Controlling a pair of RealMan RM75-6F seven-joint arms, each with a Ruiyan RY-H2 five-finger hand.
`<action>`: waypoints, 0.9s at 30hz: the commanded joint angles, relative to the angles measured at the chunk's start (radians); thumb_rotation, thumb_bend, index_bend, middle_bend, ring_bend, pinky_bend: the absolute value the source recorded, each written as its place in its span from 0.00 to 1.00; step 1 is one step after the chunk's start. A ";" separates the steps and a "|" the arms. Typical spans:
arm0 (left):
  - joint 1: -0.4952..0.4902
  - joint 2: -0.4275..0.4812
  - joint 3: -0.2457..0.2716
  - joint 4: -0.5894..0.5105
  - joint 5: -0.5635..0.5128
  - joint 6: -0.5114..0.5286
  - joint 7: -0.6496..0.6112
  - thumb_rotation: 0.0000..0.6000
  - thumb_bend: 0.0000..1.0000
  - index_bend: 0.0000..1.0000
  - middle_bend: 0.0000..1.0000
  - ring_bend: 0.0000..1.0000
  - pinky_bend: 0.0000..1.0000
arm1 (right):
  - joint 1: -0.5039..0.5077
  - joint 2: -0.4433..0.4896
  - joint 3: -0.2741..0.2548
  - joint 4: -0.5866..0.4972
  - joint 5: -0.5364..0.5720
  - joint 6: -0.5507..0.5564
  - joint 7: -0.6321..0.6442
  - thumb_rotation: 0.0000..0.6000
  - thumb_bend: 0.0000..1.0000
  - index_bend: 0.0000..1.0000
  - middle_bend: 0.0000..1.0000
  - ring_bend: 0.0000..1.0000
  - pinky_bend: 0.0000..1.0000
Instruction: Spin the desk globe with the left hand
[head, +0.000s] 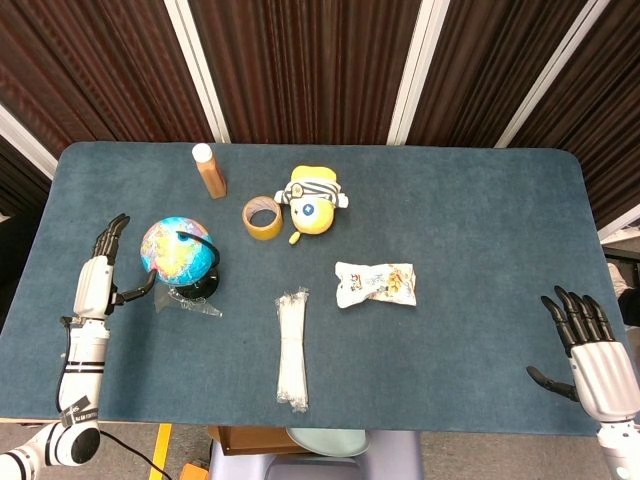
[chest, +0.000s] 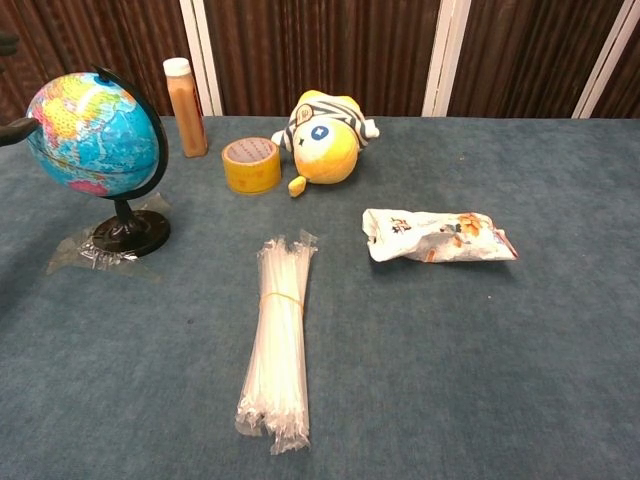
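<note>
The desk globe (head: 177, 252) (chest: 92, 135), blue with coloured continents, stands on a black base over a scrap of clear plastic (chest: 88, 250) near the table's left side. My left hand (head: 102, 270) is just left of the globe, fingers spread and empty, its thumb tip at the ball's surface. In the chest view only that thumb (chest: 12, 129) and a fingertip above it show at the left edge. My right hand (head: 588, 345) hovers open at the table's near right corner, far from the globe.
Behind the globe stands a brown bottle (head: 209, 171) with a white cap. A roll of yellow tape (head: 262, 217) and a yellow plush toy (head: 312, 203) sit further right. A bundle of clear straws (head: 291, 348) and a snack packet (head: 375, 284) lie mid-table.
</note>
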 joint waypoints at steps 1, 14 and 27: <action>-0.001 0.003 -0.003 0.004 -0.006 -0.009 -0.011 1.00 0.36 0.00 0.00 0.00 0.00 | 0.000 -0.002 0.000 0.000 -0.002 0.000 -0.003 1.00 0.17 0.00 0.00 0.00 0.00; -0.021 -0.017 -0.023 0.079 -0.031 -0.036 -0.046 1.00 0.36 0.00 0.00 0.00 0.00 | -0.002 -0.002 0.000 -0.001 0.005 -0.005 -0.006 1.00 0.17 0.00 0.00 0.00 0.00; -0.059 -0.040 -0.057 0.162 -0.079 -0.105 -0.084 1.00 0.36 0.00 0.00 0.00 0.00 | -0.002 -0.003 0.003 -0.005 0.012 -0.011 -0.021 1.00 0.17 0.00 0.00 0.00 0.00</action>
